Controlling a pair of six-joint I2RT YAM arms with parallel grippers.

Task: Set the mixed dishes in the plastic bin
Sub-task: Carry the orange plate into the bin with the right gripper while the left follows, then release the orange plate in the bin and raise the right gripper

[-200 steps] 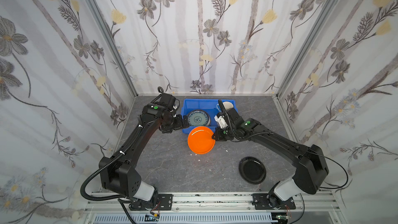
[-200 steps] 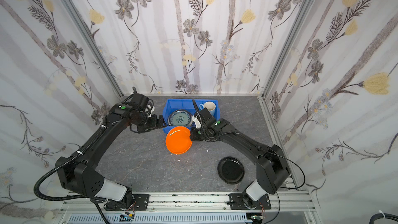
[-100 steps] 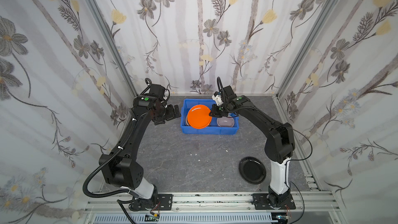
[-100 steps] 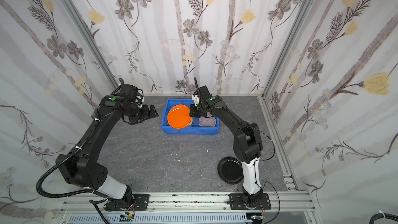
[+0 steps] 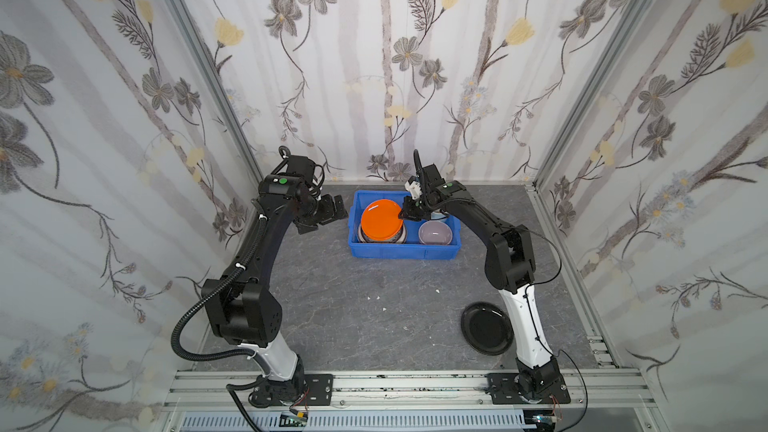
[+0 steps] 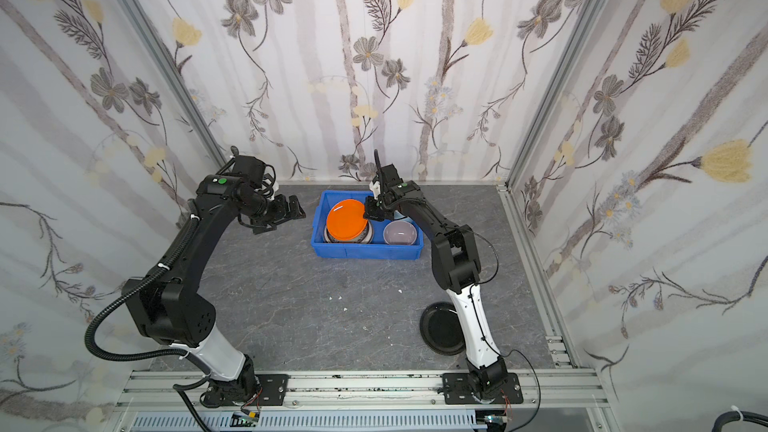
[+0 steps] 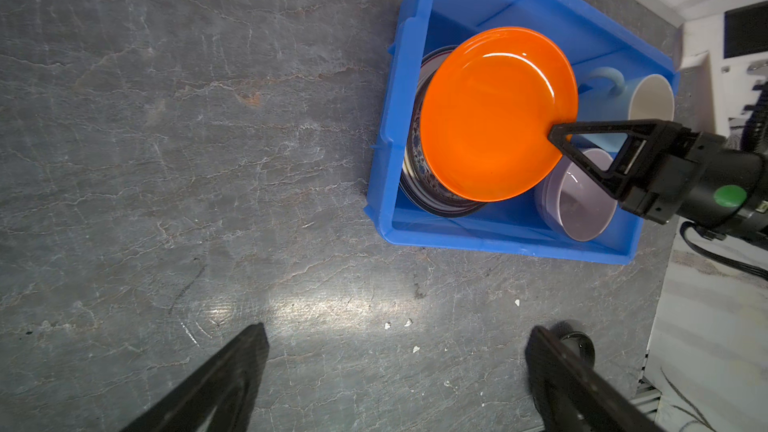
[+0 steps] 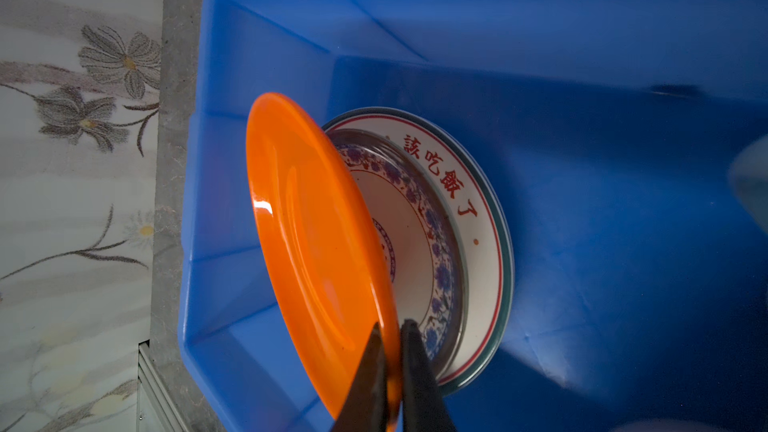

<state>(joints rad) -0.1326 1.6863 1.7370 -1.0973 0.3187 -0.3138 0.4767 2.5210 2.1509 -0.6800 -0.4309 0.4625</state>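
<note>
Orange and glossy, the round plate (image 8: 316, 243) is pinched at its rim between my right jaws, which are pressed together on that thin edge with one side above the plate and one below. I hold it tilted, the gripped side raised, inside the bright blue rectangular plastic bin (image 5: 399, 252), over the stack in the bin's left half as both top views show it (image 6: 347, 220). Under it lies a white round plate with a blue floral band (image 8: 415, 251), and that one rests on a larger white round plate with red lettering on its rim and a dark green edge (image 8: 478, 209). Whether the orange plate's lower edge touches the stack I cannot tell. In the bin's right half a lilac round bowl (image 5: 435, 232) sits mouth up by the near wall, and a light blue mug with a white inside (image 7: 648, 97) stands in the far corner behind it, handle turned toward the plates; I cannot tell whether the mug is upright or tipped. A glossy black round plate (image 5: 486, 328) lies flat on the grey stone-patterned surface (image 5: 353, 305), well apart from the bin and just beside the base of my right arm (image 5: 515, 309). My left jaws are spread wide and hold nothing; their two black fingers (image 7: 224, 380) hang above bare surface to the left of the bin, apart from its wall.
</note>
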